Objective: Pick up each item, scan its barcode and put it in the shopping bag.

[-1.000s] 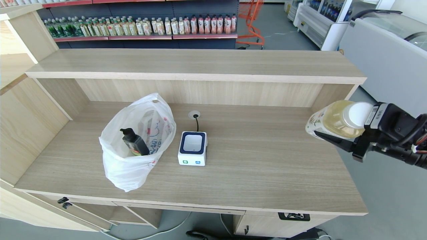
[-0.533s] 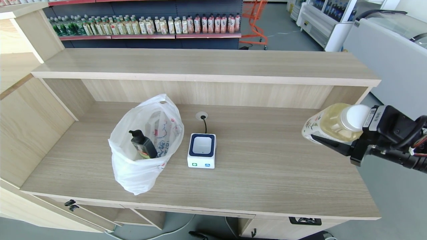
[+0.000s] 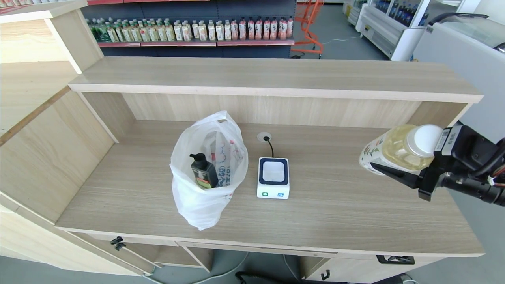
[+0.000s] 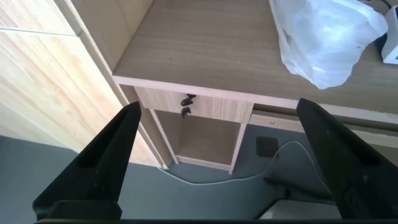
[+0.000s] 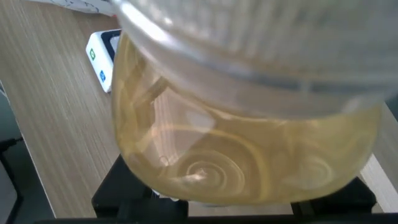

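Black right gripper (image 3: pixel 378 154); red-white wrist cables (image 3: pixel 498 174)

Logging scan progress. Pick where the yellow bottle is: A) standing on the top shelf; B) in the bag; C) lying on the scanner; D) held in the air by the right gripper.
D: the right gripper holds the yellow bottle aloft, well apart from the scanner and bag.

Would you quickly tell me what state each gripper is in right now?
Left gripper: open, holding nothing.
Right gripper: closed on the bottle of yellowish drink.
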Robot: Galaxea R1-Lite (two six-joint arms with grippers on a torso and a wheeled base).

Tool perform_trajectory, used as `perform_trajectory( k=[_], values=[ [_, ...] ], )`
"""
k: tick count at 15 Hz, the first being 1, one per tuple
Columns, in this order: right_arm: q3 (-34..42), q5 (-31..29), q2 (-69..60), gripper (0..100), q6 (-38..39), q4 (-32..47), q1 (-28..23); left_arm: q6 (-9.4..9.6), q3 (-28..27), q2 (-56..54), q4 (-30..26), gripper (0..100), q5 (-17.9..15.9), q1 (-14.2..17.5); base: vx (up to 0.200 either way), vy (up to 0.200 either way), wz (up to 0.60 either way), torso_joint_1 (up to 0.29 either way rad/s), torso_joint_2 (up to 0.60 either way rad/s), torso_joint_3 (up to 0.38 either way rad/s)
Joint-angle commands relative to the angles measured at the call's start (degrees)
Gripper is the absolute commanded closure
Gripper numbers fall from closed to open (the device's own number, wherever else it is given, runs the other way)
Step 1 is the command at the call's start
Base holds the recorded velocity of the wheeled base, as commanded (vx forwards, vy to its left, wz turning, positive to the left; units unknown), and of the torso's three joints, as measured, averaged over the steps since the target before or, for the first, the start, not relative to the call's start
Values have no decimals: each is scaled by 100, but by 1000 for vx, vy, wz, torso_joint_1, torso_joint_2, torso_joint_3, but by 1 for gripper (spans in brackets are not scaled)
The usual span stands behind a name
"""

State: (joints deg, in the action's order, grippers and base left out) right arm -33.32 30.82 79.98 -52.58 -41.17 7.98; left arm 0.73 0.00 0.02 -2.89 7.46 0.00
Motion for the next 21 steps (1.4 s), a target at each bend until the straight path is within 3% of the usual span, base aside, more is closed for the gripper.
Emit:
perform_trajectory(
  k=[1, 6, 12, 17, 21],
  values=[
    [1, 12, 9, 100, 2, -5, 1, 6, 0, -2, -1, 0, 1, 0, 0, 200, 0, 7, 2, 2],
    [212, 56, 9, 100, 257, -14, 1, 15, 0, -2, -1, 0, 1, 0, 0, 80, 0, 2, 1, 0],
    [212, 161, 149, 100, 406, -14, 1, 32, 0, -2, -1, 0, 1, 0, 200, 0, 0, -1, -3, 6],
    [18, 785, 1125, 100, 380, -58, 1, 6, 0, 6, -1, 0, 1, 0, 0, 0, 0, 0, 0, 0],
    [-245, 1023, 1591, 100, 20, -67, 291, 6, 0, -2, -1, 0, 1, 0, 0, 0, 0, 0, 0, 0]
  ],
)
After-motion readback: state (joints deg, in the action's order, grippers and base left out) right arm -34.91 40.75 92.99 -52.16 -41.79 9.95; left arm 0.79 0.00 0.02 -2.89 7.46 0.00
